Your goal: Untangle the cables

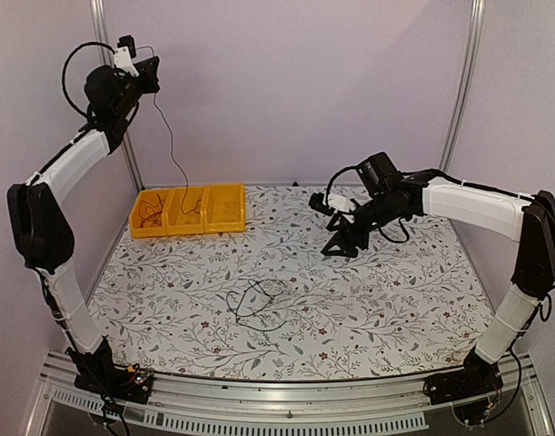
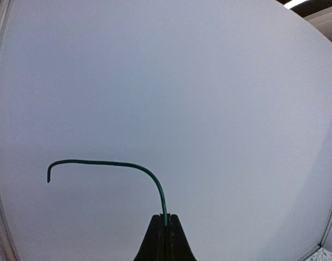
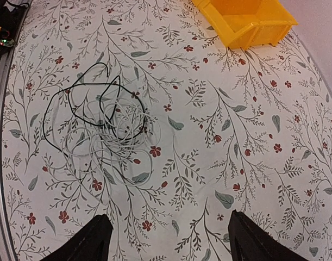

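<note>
Floral tablecloth (image 3: 252, 136), cable tangle (image 3: 98, 128) ahead of wide right gripper (image 3: 166, 218), left gripper (image 2: 165, 217) pinching green cable (image 2: 100, 162) high

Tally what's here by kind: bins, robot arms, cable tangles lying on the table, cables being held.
Yellow bins: 3
Robot arms: 2
Cable tangle: 1
Green cable pinched in the left hand: 1
Total: 7

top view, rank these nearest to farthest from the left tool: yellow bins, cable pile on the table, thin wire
1. thin wire: pinched in the left tool, raised at the back left, and hanging down toward the bins.
2. yellow bins: back left of the table, below that tool.
3. cable pile: mid-table, toward the front.
</note>
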